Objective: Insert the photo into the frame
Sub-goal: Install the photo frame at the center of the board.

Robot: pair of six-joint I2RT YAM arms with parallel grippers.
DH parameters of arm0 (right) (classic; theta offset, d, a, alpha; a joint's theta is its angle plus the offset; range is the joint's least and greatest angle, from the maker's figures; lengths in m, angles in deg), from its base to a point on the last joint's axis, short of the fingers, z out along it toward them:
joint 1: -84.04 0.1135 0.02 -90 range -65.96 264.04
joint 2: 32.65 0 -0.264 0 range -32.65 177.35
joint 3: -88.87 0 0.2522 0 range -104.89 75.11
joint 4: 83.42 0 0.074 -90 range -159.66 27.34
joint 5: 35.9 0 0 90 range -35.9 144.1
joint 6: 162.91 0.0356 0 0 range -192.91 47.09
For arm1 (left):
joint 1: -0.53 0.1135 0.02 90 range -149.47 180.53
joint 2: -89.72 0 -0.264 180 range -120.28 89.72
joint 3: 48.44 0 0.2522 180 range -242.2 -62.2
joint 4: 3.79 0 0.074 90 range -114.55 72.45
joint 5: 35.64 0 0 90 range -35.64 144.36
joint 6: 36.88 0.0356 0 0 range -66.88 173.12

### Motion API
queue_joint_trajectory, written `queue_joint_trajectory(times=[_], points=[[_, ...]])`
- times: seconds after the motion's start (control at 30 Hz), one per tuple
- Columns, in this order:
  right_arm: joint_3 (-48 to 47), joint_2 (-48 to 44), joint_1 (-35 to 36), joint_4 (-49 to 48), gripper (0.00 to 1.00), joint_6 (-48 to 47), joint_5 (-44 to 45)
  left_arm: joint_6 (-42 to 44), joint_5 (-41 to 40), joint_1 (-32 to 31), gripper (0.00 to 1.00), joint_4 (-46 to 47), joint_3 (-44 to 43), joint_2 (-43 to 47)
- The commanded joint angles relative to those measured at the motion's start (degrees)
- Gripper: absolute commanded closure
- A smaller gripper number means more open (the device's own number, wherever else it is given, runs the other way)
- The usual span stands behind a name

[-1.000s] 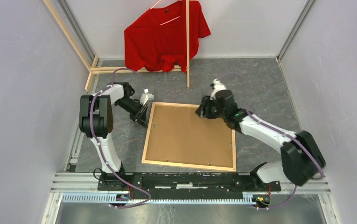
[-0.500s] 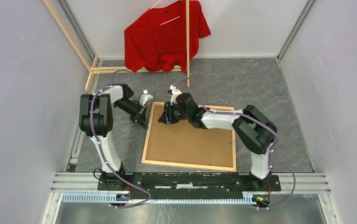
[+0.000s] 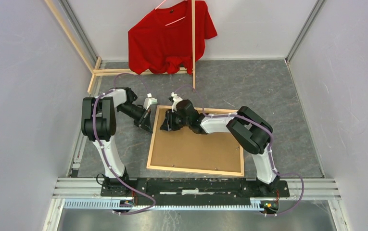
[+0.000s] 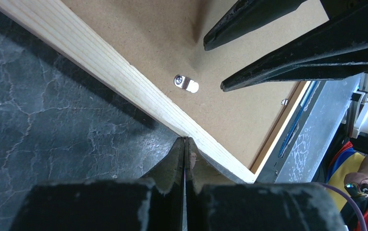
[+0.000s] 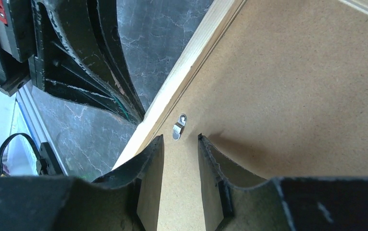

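**Frame [image 3: 196,170] face down on the table [image 3: 268,96], backing board [image 3: 196,144] seated in it; photo not visible.**
Left gripper [image 4: 185,140], clenched on nothing, butts the frame's outer left strip, likely bracing it against sliding. Right gripper [image 5: 181,139], jaws part-open and empty, hovers at the metal turn clip [image 5: 178,127], apparently to swivel it.

Bright, even, diffuse light fills the overhead view. The grey counter [image 3: 268,91] shows no glare, only faint shadows under the arms, and the walls splay outward at the edges. In the left wrist view, the frame [image 4: 100,62] is crisp, its clip [image 4: 186,84] glints, and the left tool [image 4: 185,140] is dark and soft. In the right wrist view, the right tool [image 5: 181,139] throws soft shadows onto the backing board [image 5: 292,86], and the left edge is blown out white.
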Motion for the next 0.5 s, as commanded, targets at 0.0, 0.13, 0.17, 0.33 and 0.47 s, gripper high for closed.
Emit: queue_joint_trajectory(times=[0.0, 0.13, 0.17, 0.33, 0.47], points=[[-2.2, 1.0, 0.8, -3.8, 0.62, 1.2, -0.2, 1.7, 0.7, -0.1, 0.96, 1.6, 0.7, -0.6], [-2.4, 1.6, 1.4, -4.1, 0.62, 1.9, -0.7, 1.4, 0.7, -0.1, 0.96, 2.0, 0.8, -0.5], [-2.4, 1.6, 1.5, -4.1, 0.62, 2.0, -0.7, 1.4, 0.7, -0.1, 0.96, 2.0, 0.7, -0.4], [-2.5, 2.4, 2.0, -4.0, 0.62, 2.2, -0.6, 1.2, 0.9, -0.1, 0.96, 2.1, 0.6, -0.6], [-2.7, 2.9, 2.0, -3.5, 0.63, 2.0, 0.1, 1.5, 0.7, -0.1, 0.97, 2.1, 0.7, -0.5]])
